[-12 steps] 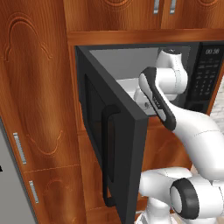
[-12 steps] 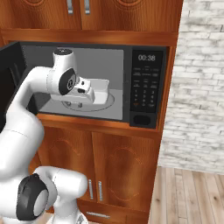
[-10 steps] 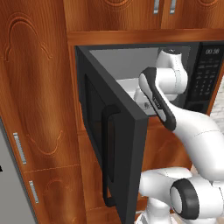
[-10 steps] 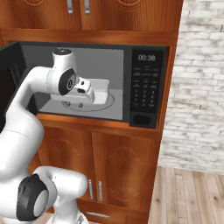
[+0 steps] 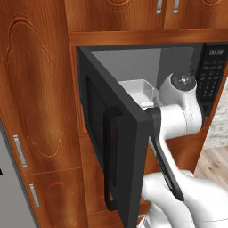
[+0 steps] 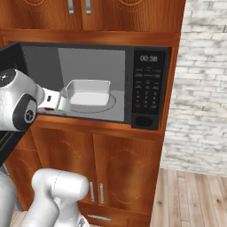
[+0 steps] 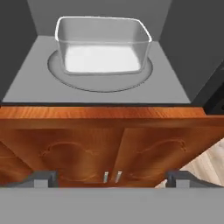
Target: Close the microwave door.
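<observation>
A: Looking along the hand, the two-finger gripper [image 7: 112, 179] has its small dark fingertips [image 7: 43, 178] set wide apart at the bottom corners, with nothing between the jaws.

B: What lies ahead of them?

A: Straight beyond the jaws is the grey interior of the large black built-in microwave [image 7: 109, 52]. A clear rectangular glass dish with a white bottom [image 7: 103, 46] sits on the round grey turntable [image 7: 99, 81], well ahead of the tips. Nearer, just past the jaws, are the brown wooden lower cabinet doors [image 7: 109, 151] with two small metal pulls.

B: And the door?

A: The hand view shows at most a dark sliver at its right edge; I cannot tell whether that is the door. The left base view shows it best: the wide dark grey microwave door with a rounded glass window [image 5: 113, 147] stands swung far open, its long vertical black bar handle [image 5: 109, 160] facing the camera. The white arm [image 5: 178, 116] is on the door's inner side, with the hand hidden behind the panel there.

B: What does the right base view add?

A: The black keypad panel with its digital clock display [image 6: 148, 86] reading 00:38, the dish [image 6: 88, 92] in the cavity, the hand reaching toward the cavity's lower left, and a white brick wall [image 6: 199, 80] above a pale wooden floor [image 6: 195, 199]. The door [image 6: 11, 57] appears only as a dark edge at far left.
</observation>
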